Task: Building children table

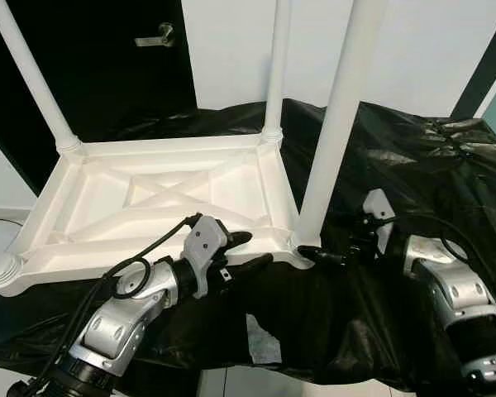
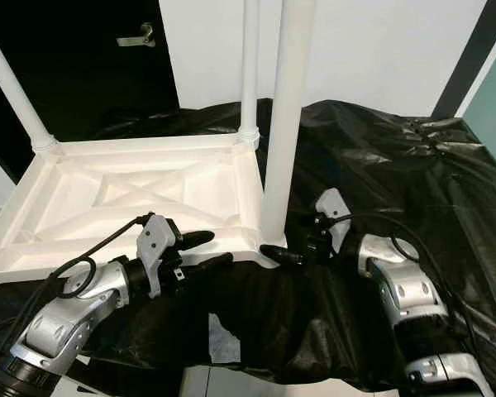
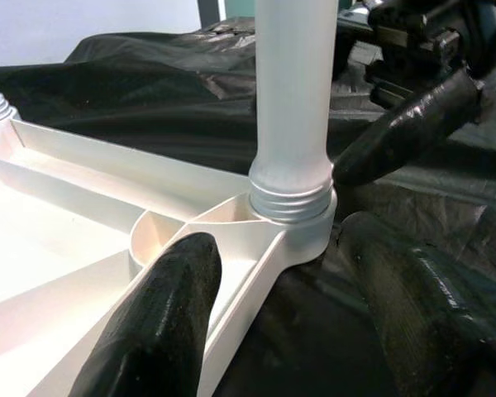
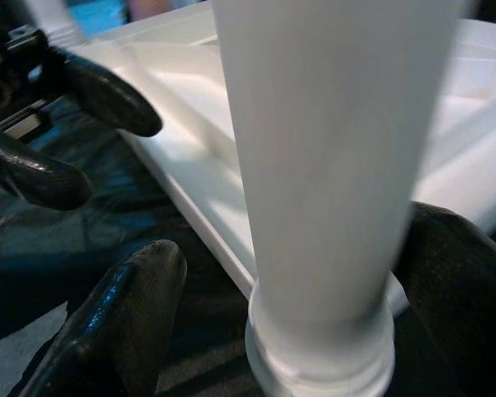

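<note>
Upturned white tabletop point(image 1: 161, 198) lying on black plastic sheet point(image 1: 413, 165), legs pointing up. Near leg point(image 1: 335, 124) standing in tabletop's near right corner socket. Right claw point(image 2: 283, 253) at that leg's base, fingers point(image 4: 120, 318) apart either side, not clamped. Left claw point(image 1: 246, 250) beside same corner, fingers point(image 3: 161, 318) spread, one over tabletop rim, one above sheet.

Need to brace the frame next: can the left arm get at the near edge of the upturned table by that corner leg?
Probably yes. The left gripper, fingers open, already straddles the table's near edge beside the corner leg; nothing lies between them.
</note>
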`<state>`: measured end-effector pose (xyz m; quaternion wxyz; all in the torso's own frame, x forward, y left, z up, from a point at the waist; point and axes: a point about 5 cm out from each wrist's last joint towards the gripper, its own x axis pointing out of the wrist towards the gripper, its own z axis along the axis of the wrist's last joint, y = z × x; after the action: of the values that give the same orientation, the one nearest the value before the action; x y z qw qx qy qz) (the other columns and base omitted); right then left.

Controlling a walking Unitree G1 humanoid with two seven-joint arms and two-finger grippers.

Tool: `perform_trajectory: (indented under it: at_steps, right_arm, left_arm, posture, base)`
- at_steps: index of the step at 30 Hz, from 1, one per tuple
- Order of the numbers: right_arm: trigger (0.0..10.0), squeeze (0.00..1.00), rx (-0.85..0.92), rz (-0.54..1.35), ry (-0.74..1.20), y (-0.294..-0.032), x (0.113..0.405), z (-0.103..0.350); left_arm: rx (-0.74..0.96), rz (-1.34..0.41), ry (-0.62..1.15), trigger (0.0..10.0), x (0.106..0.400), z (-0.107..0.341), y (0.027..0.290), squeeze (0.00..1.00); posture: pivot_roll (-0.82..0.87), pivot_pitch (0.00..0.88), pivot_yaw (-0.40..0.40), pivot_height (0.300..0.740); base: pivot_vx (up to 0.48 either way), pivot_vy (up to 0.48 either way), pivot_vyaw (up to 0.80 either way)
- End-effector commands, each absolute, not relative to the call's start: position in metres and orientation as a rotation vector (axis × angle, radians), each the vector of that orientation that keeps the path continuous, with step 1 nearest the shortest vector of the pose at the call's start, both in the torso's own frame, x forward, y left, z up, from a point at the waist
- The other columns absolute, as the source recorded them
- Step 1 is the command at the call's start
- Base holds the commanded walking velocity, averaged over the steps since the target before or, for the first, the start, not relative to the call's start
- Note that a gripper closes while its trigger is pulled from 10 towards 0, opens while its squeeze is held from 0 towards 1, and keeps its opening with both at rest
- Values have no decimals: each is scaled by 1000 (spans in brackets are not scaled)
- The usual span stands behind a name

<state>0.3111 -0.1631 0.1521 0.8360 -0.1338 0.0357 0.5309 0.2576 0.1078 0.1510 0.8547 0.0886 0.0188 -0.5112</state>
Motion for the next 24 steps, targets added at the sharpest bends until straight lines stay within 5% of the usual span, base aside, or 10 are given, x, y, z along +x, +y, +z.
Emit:
perform_trajectory:
  at_steps: [1,11,12,15,16,24]
  right_arm:
    - [10000,0,-324,1186,93,-158,317,151]
    - [9961,0,-439,1253,80,-160,332,158]
    - [1451,0,-457,1265,79,-162,333,158]
    - [1451,0,-482,1281,77,-165,334,158]
    - [0,0,-476,1281,86,-167,335,159]
    - [0,0,-376,1218,110,-177,334,158]
  left_arm:
    - [202,-1115,48,10000,255,151,111,0]
    - [202,-1114,46,10000,256,150,110,0]
    - [202,-1116,46,10000,256,150,109,0]
    - [201,-1119,46,10000,256,150,108,0]
    - [200,-1122,46,10000,256,150,108,0]
    - [190,-1137,42,10000,256,149,103,0]
  posture:
    - [55,0,-42,740]
    - [52,0,-41,740]
    - [48,0,-39,740]
    - [48,0,-39,740]
    - [41,0,-38,740]
    - [23,0,-50,740]
  base:
    - [0,0,0]
    - [0,0,0]
    - [0,0,0]
    - [0,0,0]
    - [0,0,0]
    - [0,0,0]
